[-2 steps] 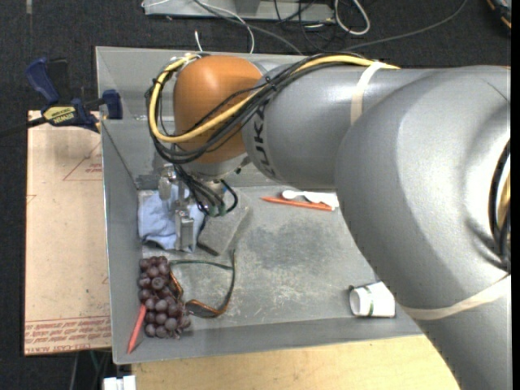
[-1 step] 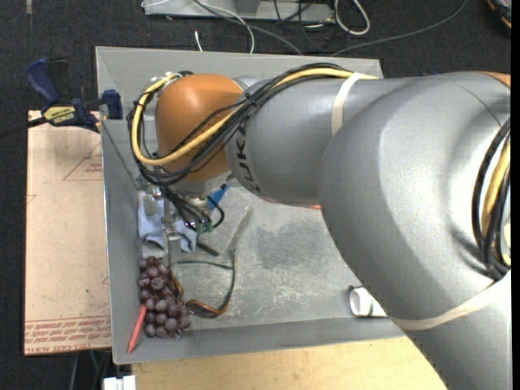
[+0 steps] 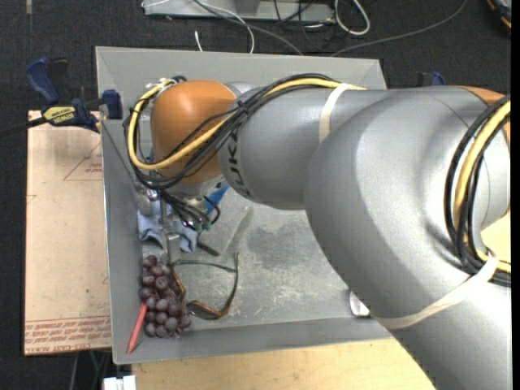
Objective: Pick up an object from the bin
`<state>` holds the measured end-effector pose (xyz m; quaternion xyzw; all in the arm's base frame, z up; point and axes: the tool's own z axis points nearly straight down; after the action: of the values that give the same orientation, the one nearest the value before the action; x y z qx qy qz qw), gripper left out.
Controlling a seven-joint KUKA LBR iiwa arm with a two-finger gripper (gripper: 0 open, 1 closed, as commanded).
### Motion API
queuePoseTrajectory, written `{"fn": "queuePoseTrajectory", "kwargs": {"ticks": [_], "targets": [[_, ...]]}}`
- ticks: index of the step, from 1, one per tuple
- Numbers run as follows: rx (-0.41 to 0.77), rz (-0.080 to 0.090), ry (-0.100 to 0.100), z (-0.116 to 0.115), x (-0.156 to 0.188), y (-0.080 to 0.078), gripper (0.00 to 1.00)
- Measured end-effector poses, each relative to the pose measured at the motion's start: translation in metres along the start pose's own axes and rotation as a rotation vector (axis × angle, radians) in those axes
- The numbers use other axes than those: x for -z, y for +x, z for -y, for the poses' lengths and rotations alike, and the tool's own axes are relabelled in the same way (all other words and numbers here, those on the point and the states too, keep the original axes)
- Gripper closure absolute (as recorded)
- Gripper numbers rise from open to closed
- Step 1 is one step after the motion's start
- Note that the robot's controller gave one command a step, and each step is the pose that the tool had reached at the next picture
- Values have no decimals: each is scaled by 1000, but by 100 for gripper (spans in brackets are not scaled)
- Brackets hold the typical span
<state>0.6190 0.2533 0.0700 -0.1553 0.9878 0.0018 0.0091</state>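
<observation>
My gripper [image 3: 171, 232] reaches down at the bin's left wall, under the orange cover on the wrist. It stands over a pale blue, lumpy thing [image 3: 152, 227] lying against that wall. Just below it lies a bunch of dark purple toy grapes [image 3: 161, 292] in the near left corner. A small bright blue thing [image 3: 214, 201] peeks out beside the gripper on its right, partly hidden by the arm.
A thin red stick [image 3: 136, 330] leans along the left wall beside the grapes. A pair of glasses with a dark and orange-brown frame lies on the floor right of the grapes. A small silver piece [image 3: 358, 304] shows near the front wall. The arm covers the bin's right half.
</observation>
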Motion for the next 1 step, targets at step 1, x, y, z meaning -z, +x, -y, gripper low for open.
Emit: {"fn": "queuePoseTrajectory", "kwargs": {"ticks": [1], "targets": [[-102, -8, -6, 4, 1, 11, 100]]}}
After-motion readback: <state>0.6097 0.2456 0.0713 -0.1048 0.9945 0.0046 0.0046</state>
